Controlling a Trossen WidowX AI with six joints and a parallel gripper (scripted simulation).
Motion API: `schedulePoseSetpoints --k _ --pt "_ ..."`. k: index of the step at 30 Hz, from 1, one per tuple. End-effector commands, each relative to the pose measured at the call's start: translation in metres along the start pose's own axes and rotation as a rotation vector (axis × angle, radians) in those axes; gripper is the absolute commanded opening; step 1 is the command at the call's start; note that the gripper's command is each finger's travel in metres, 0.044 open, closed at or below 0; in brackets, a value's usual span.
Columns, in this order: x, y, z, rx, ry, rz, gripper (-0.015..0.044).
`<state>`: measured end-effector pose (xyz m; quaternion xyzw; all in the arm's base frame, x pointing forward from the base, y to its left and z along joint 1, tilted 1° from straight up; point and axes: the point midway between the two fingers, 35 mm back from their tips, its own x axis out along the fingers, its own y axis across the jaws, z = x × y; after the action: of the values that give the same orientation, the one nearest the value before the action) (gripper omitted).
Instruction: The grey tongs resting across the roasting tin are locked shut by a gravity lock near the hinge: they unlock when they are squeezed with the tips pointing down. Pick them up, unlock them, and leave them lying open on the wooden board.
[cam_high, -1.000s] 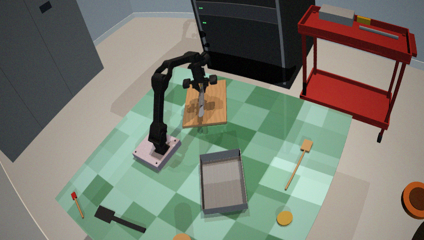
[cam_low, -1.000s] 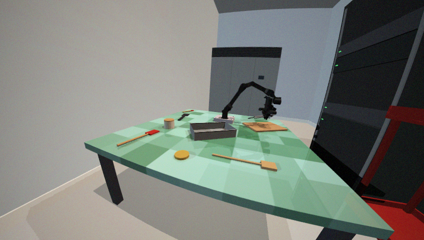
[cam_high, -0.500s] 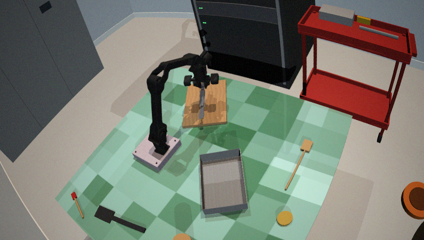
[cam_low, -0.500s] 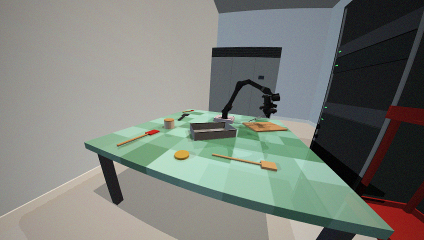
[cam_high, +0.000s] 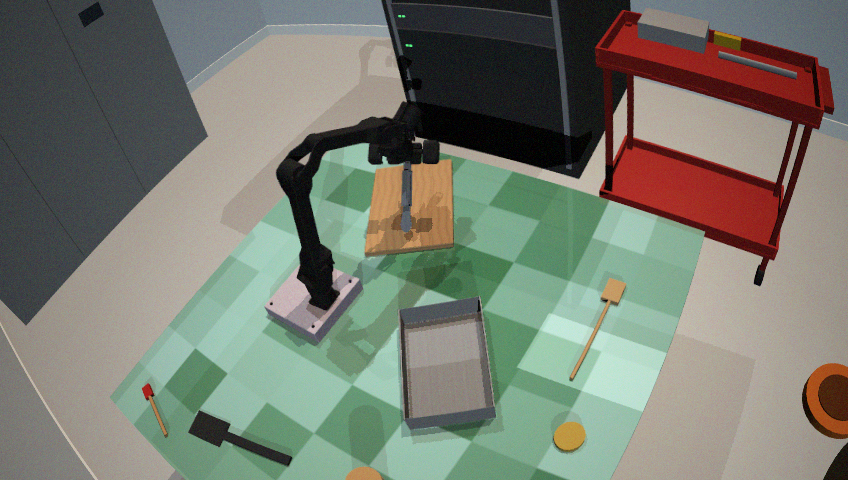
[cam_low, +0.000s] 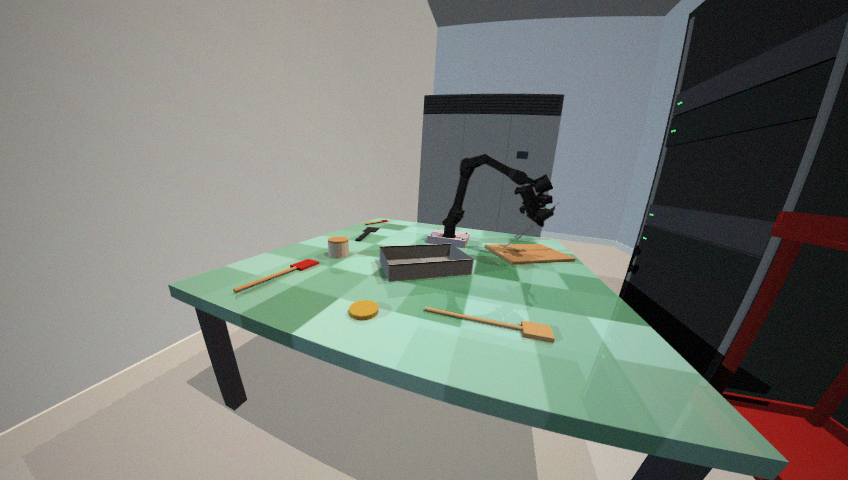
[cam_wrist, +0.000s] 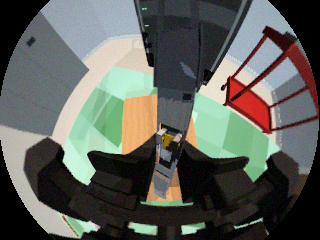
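End effector is clamped on the grey tongs, gripping them near the hinge end at the far edge of the wooden board. Tongs hang over the board, tips slanting down toward its middle; from the exterior view the tips look close to the wood, but contact cannot be confirmed. In the wrist view the two arms run almost parallel, so my read is the lock has not visibly released; too blurred to be sure.

Risks, judged from this pose:
- Tilt looks shallow, not truly tips-down. If the gravity lock needs a steeper angle, the squeeze may do nothing and the tongs would be laid down shut.
- Grip sits near the hinge, so the long arms act as a lever. Tips pressed into the board while lowering could twist the tongs in the fingers or slip them out.
- Release from this height and tilt could let them bounce or slide off the board's far edge onto the desk.

Roasting tin stands well apart, nearer the front of the desk, and holds no tongs. Wooden spatula and black spatula lie well apart from the board.
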<state>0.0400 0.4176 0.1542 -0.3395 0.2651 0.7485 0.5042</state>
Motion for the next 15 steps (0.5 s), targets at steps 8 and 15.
schedulePoseSetpoints --k 8,15 --pt "-0.033 0.004 0.014 -0.019 -0.255 0.028 -0.015" --pt "-0.057 0.011 0.017 -0.059 -0.413 0.053 -0.015"
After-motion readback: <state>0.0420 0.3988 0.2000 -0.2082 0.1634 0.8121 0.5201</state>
